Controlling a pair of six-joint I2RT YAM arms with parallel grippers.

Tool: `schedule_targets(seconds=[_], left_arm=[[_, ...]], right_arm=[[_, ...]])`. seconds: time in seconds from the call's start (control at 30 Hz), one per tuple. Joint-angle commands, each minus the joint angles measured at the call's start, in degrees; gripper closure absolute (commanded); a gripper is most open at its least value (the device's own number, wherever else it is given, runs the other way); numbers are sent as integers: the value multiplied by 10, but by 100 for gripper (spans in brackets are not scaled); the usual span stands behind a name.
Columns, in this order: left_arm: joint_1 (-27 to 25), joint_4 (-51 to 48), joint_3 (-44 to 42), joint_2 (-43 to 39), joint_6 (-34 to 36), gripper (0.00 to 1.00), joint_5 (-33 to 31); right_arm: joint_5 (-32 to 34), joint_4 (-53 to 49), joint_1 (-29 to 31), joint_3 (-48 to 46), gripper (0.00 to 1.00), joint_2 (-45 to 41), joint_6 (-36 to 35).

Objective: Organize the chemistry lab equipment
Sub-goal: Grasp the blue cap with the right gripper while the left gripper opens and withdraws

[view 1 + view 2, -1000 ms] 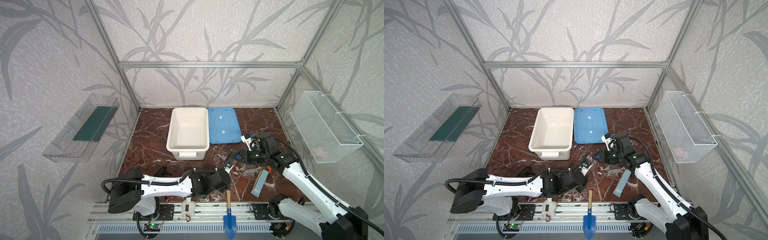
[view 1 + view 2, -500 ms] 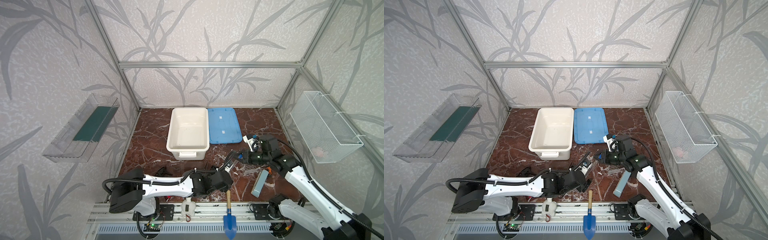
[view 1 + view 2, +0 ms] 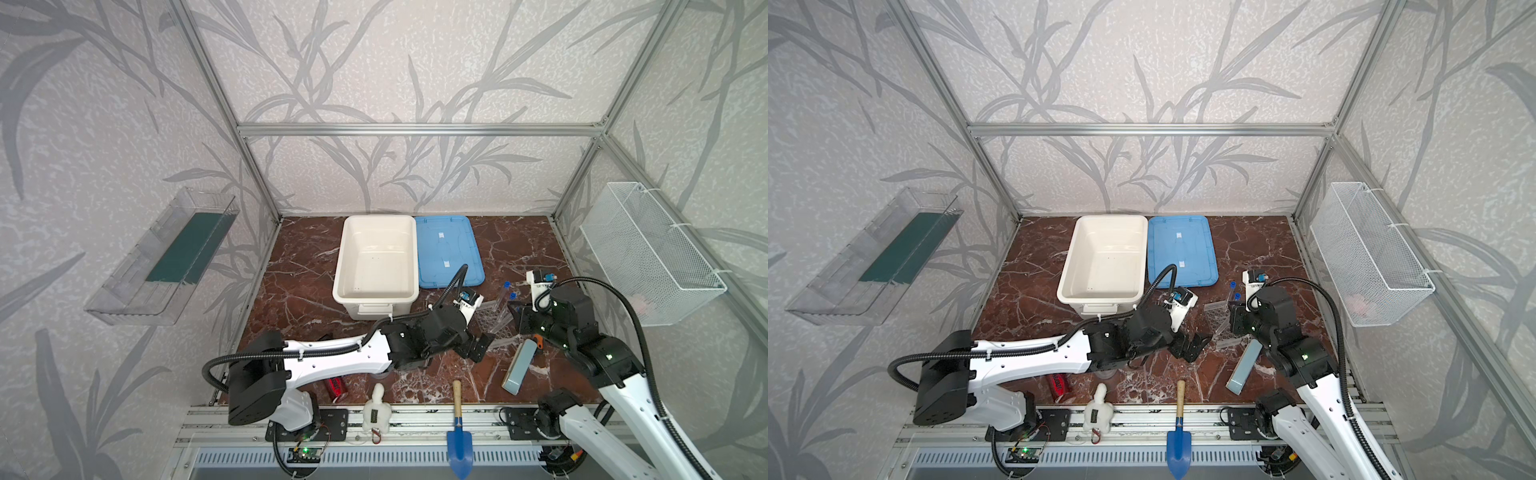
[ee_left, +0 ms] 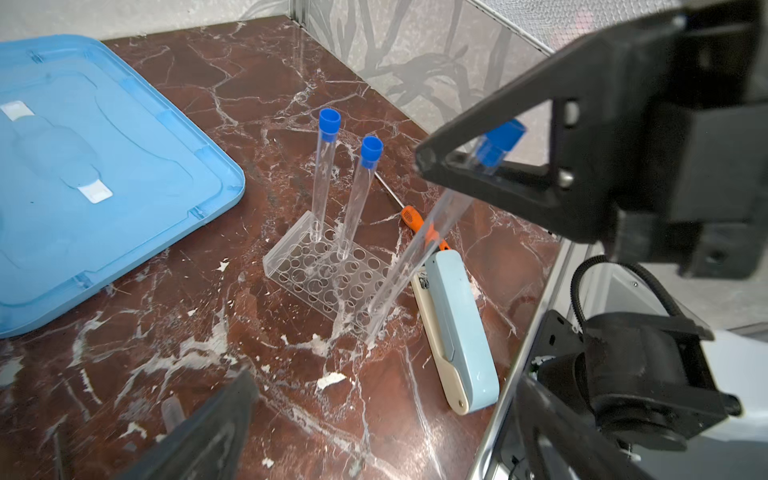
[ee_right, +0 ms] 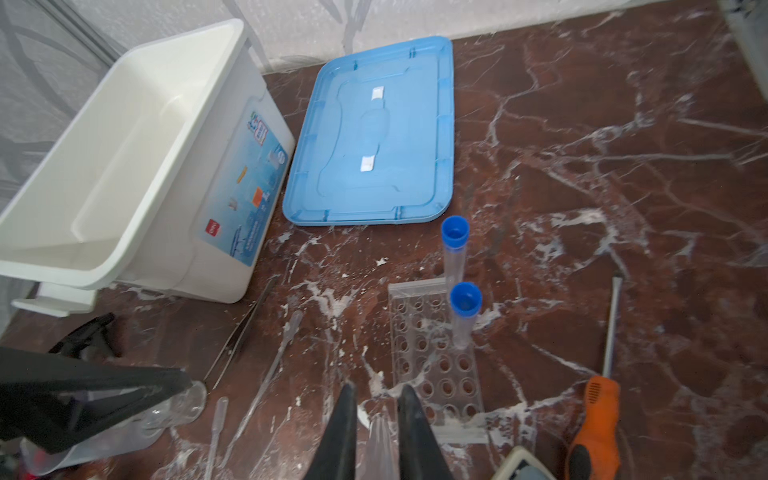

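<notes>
Top views look down; wrist views share rack (image 4: 316, 282).

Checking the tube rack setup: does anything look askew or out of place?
Yes. The tube in the right tool leans steeply, its lower end at one end of the rack. An orange-handled screwdriver, no lab item, lies beside it.

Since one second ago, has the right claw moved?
Yes. In a top view the right claw has shifted to the right, farther from the lid.
</notes>
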Motion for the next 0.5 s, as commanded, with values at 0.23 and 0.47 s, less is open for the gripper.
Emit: schedule_targets(seconds=[0.23,0.47], left_arm=[[15,-72,82,74,-13,1,79],[17,-77,103,112,-32,1,97]], right_arm=[[110,71,-1,-29,84,40,-43],[142,109,0,-65,84,55,-42]])
